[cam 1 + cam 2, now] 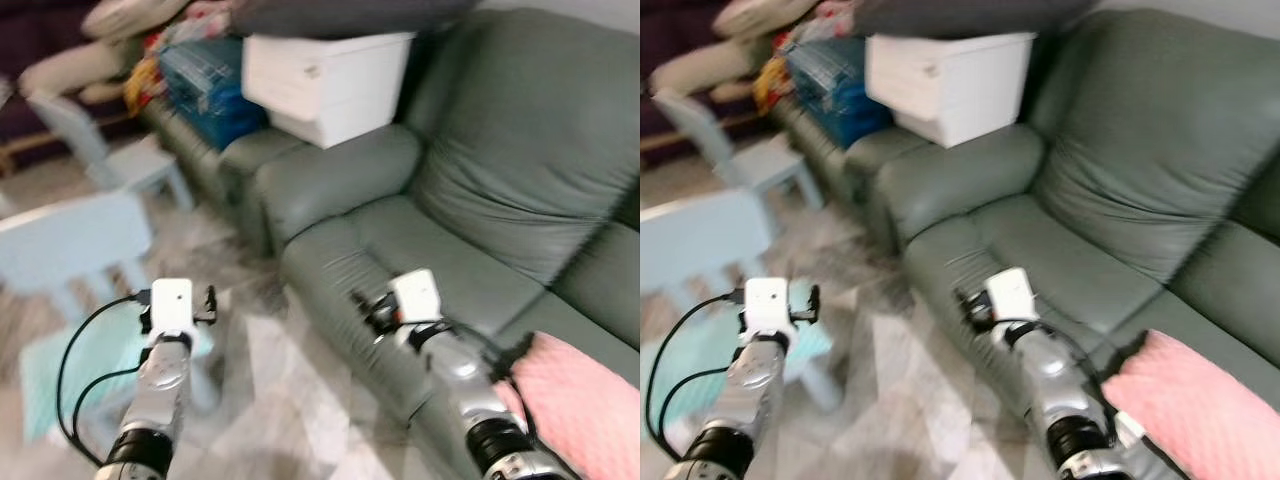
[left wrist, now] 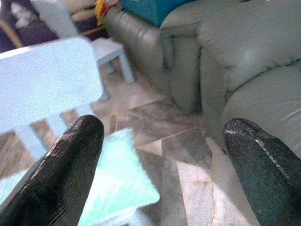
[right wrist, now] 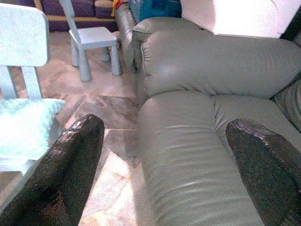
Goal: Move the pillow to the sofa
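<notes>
1. Here, a grey-green sofa (image 1: 480, 230) with smooth, leather-like upholstery and plump, rounded cushions and armrest runs across the right of the head views.
2. A pink pillow (image 1: 1200, 410) with a soft, finely textured cover lies on the sofa seat at its near right end, just beside the right arm.
3. The right gripper (image 3: 164, 174) hangs above the front edge of the sofa seat; its two black, grainy, rounded fingers (image 3: 70, 165) are spread wide with nothing between them.
4. The left gripper (image 2: 162, 174) hovers over the marbled tile floor (image 2: 155, 117), its fingers (image 2: 66, 165) likewise wide apart and empty.
5. Below the left gripper, a fluffy pale turquoise cushion (image 2: 117, 183) sits on a small light-blue plastic chair (image 1: 70, 240).
6. A second light-blue chair (image 3: 91, 40) stands farther off.
7. A white rectangular box (image 1: 325, 85) rests on the sofa's far armrest, with a blue crate (image 1: 205, 80) beyond it.
</notes>
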